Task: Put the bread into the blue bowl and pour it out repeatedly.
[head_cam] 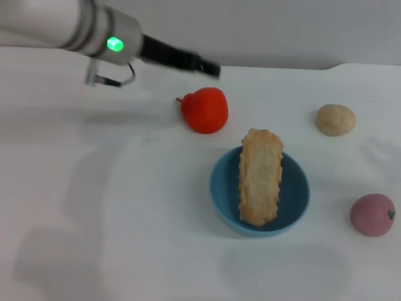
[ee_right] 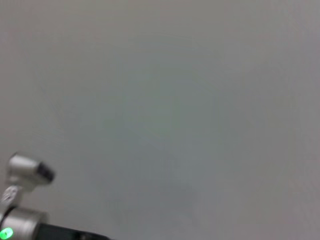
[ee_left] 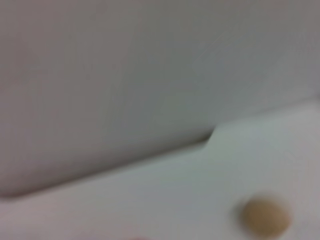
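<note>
White table (head_cam: pixel 94 207) (blue bowl (head_cam: pixel 222 194), scattered fruit)

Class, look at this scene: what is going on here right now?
Nothing is being held at this moment. The bread lies across the blue bowl, its far end poking over the rim. The left hand is raised at the back of the table, above and behind a red pear-shaped fruit, touching nothing. A beige ball and a pink fruit sit on the robot's right. The right arm is not visible.

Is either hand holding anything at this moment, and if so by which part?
Nothing is held. The left hand is up over the table's far side, clear of the bread, which lies across the blue bowl. The right hand is out of view.
</note>
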`<control>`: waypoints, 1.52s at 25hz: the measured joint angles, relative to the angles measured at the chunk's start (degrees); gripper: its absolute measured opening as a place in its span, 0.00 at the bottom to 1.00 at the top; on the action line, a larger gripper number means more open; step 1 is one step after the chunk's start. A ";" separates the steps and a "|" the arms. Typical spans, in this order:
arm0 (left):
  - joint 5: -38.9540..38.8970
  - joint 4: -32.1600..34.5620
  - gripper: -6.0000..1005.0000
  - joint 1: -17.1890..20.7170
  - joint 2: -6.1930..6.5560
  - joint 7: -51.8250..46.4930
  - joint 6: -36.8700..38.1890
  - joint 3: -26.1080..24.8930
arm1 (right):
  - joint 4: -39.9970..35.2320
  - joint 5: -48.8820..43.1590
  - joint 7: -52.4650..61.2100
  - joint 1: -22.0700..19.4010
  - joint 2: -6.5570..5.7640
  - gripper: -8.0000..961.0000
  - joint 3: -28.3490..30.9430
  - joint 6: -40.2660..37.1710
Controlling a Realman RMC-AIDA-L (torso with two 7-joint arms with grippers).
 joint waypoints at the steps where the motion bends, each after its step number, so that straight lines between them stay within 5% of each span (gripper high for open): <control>1: -3.11 -0.05 0.83 1.03 -0.02 2.32 0.12 -2.66 | 0.72 0.16 0.00 0.24 -0.05 0.42 0.77 0.02; 7: -32.82 -11.75 0.86 5.95 0.75 21.71 7.67 -22.07 | 3.94 0.47 -0.15 1.34 -0.12 0.42 5.36 0.08; 11: -45.10 -23.05 0.86 8.51 1.59 31.85 16.86 -35.48 | 6.41 0.50 -0.17 1.83 -0.19 0.42 8.28 1.19; 14: -54.03 -26.82 0.86 11.67 0.16 40.71 22.99 -42.11 | 8.59 0.51 -0.18 2.25 -0.20 0.42 10.25 3.66; 18: -65.42 -34.21 0.86 15.41 -0.50 60.19 27.76 -43.71 | 12.13 1.50 -4.20 2.54 -0.19 0.42 12.90 6.63; 19: -68.44 -37.64 0.86 16.63 -0.39 71.25 27.73 -43.85 | 14.42 3.22 -10.20 2.53 -0.09 0.42 14.64 7.53; 20: -68.44 -37.64 0.86 16.63 -0.39 71.25 27.73 -43.85 | 14.42 3.22 -10.20 2.53 -0.09 0.42 14.64 7.53; 32: -73.68 -58.78 0.86 17.00 -0.80 146.75 16.90 -48.35 | 41.63 25.86 -69.79 1.07 0.44 0.42 18.47 7.46; 38: -73.37 -65.45 0.86 16.36 -0.77 157.10 14.32 -51.64 | 46.20 28.71 -71.90 0.99 0.50 0.42 18.50 7.64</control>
